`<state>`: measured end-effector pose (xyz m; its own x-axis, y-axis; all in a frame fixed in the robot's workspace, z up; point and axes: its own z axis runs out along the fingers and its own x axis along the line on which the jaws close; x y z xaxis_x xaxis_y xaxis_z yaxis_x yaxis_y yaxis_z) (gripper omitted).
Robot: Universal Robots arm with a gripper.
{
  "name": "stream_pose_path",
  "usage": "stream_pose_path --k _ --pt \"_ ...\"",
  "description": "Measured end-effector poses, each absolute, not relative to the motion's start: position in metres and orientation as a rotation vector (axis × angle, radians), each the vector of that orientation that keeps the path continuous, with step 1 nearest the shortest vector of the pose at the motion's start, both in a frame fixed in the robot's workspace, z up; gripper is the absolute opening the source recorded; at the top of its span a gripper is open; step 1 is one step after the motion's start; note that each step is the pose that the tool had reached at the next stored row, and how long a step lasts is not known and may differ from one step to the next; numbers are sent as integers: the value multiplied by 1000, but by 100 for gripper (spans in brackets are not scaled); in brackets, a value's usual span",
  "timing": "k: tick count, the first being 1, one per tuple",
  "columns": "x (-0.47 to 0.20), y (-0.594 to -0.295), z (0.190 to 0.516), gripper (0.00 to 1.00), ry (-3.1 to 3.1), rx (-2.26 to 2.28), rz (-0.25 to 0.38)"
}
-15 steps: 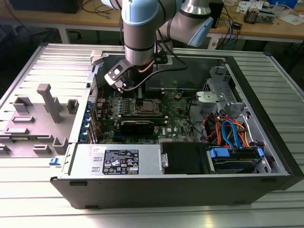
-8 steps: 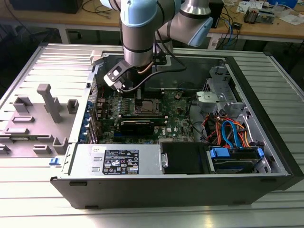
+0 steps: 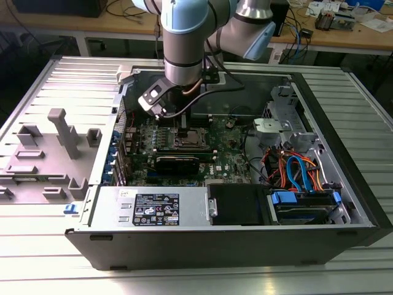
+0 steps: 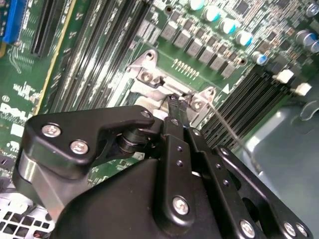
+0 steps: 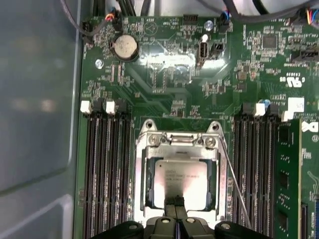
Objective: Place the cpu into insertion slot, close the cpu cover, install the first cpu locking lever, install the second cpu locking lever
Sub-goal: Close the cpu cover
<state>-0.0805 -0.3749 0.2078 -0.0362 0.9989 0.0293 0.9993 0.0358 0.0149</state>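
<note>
The cpu (image 5: 182, 177), a dull silver square, lies in the insertion slot (image 3: 188, 140) on the green board. The cpu cover (image 5: 139, 184), a silvery frame, lies down flat around it. My gripper (image 5: 175, 201) is shut, and its black tips rest at the cover's edge over the chip with nothing visible between them. In the second wrist view the gripper (image 4: 177, 102) points down next to the slot's silvery rim (image 4: 148, 74). A thin metal locking lever (image 5: 234, 184) slants away from the socket's side, and the lever (image 4: 227, 132) also shows beside the fingers. In the exterior view the gripper (image 3: 182, 123) hangs over the slot.
Long black memory slots (image 5: 107, 169) flank the socket, with a green card (image 5: 286, 174) standing on one side. A coin battery (image 5: 124, 47) sits further along the board. The case wall (image 5: 35, 99) is close. Cables (image 3: 295, 172) and drive bays fill the exterior view's right.
</note>
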Motion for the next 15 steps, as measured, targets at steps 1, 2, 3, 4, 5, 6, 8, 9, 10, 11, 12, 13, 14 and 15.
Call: stream_pose_path --k 1,2,3,4,5,6,8,9,10,11,12,13,14,15 --pt "-77 -375 208 11 -2254 -2175 -46" --pt "-74 -375 208 11 -2255 -2175 -44" --pt "-71 -375 208 11 -2256 -2176 -42" --pt "-68 -375 209 11 -2257 -2178 -39" --pt "-65 -375 209 11 -2258 -2179 -37" --pt "-63 -375 209 11 -2259 -2179 -35" --pt "-58 -375 209 11 -2260 -2180 -33" --pt "-58 -375 209 11 -2260 -2180 -33" --pt "-58 -375 209 11 -2259 -2180 -33" --pt "-58 -375 209 11 -2259 -2180 -33" --pt "-58 -375 209 11 -2259 -2180 -33" --pt "-58 -375 210 11 -2259 -2180 -32" --pt "-57 -375 211 11 -2259 -2179 -33" --pt "-58 -375 211 11 -2259 -2179 -33"
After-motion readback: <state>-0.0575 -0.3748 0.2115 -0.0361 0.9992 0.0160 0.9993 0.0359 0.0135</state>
